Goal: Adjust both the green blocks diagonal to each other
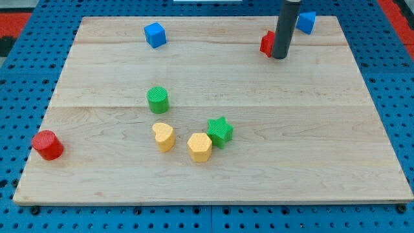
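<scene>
A green cylinder stands left of the board's middle. A green star lies lower and to its right, touching a yellow hexagon. My tip rests on the board at the view's top right, far from both green blocks. It stands right next to a red block, which the rod partly hides.
A yellow heart lies below the green cylinder. A blue cube sits at the top left. Another blue block is at the top right behind the rod. A red cylinder stands at the left edge of the wooden board.
</scene>
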`<move>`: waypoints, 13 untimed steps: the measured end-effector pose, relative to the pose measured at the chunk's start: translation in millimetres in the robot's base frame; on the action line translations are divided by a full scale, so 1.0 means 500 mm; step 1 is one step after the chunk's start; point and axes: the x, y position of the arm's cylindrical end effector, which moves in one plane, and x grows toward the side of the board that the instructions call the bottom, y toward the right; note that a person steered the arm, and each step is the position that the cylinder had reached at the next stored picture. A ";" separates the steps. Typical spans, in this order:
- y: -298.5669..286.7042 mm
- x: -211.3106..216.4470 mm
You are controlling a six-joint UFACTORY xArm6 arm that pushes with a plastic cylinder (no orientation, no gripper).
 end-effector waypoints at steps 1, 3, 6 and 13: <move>-0.026 0.071; -0.119 0.101; -0.336 0.307; -0.393 0.236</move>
